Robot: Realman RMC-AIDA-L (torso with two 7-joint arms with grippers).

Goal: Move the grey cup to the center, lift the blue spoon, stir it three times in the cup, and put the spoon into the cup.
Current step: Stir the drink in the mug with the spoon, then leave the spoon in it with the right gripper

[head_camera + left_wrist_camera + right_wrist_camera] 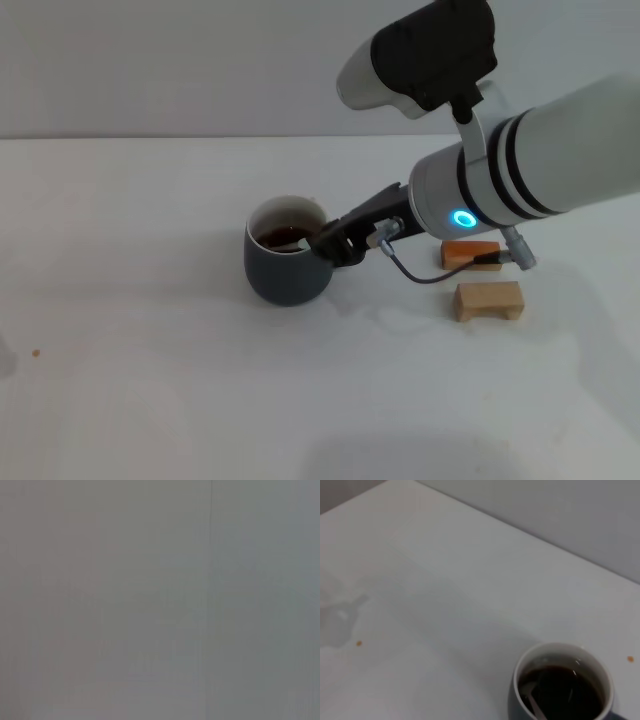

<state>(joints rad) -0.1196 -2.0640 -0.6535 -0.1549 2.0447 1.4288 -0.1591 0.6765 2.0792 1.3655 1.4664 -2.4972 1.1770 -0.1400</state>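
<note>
The grey cup (288, 262) stands on the white table near the middle, holding dark liquid. It also shows in the right wrist view (560, 690), seen from above. A slim pale strip, probably the blue spoon (534, 703), is held in the liquid by my right gripper; in the head view it shows faintly inside the rim (298, 238). My right gripper (335, 243) is at the cup's right rim, touching or very close to it. My left gripper is out of view; the left wrist view shows only a blank grey surface.
Two small wooden blocks lie right of the cup: an orange one (468, 253), partly behind my right arm, and a pale one (489, 300) in front of it. A small brown speck (36, 352) marks the table at the left.
</note>
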